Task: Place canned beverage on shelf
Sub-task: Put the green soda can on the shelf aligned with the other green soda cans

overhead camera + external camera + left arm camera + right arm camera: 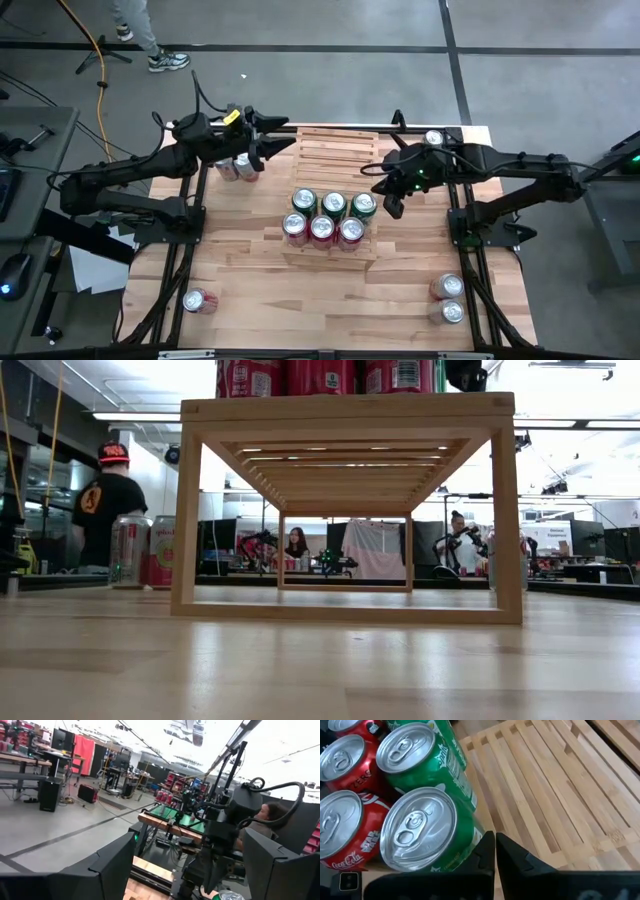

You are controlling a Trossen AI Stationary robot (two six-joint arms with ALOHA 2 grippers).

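The shelf (335, 160) is a pale slatted rack in the middle of the table. Several red and green cans (323, 230) stand upright on its near tier; in the low view their bottoms (320, 375) show on top of the rack (345, 510). My right gripper (393, 207) is shut and hovers tilted down just right of the rightmost green can (364, 205). In the right wrist view its fingers (495, 852) are close beside that can (427, 827), over bare slats (555, 795). My left gripper (283, 148) is open over the shelf's far left corner, with nothing between its fingers (195, 870).
Two cans (240, 165) stand on the table left of the shelf, under my left arm. One can (197, 300) stands near the front left corner. Two (449, 298) stand at the front right and one (433, 138) at the far right. The shelf's far tiers are bare.
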